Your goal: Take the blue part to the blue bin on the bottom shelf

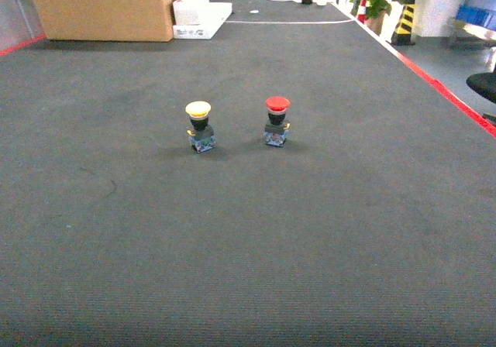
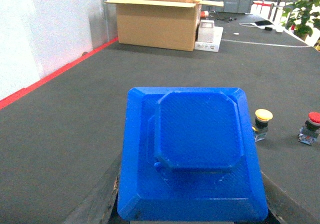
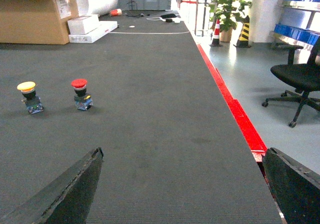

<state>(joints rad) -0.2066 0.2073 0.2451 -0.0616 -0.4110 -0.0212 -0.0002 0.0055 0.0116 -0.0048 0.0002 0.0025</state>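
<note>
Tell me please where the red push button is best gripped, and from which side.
Grip the red push button by its squarish body under the cap, probably coming low from the robot's side with the free right gripper. It stands upright, and the round cap overhangs the body. The other arm carries the blue part.

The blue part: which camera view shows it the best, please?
The left wrist view shows it best: the blue part fills the lower middle of the picture, seemingly between the left gripper's fingers, with its raised centre panel clear. The head view and the right wrist view show none of it, only the yellow push button and the red push button.
</note>
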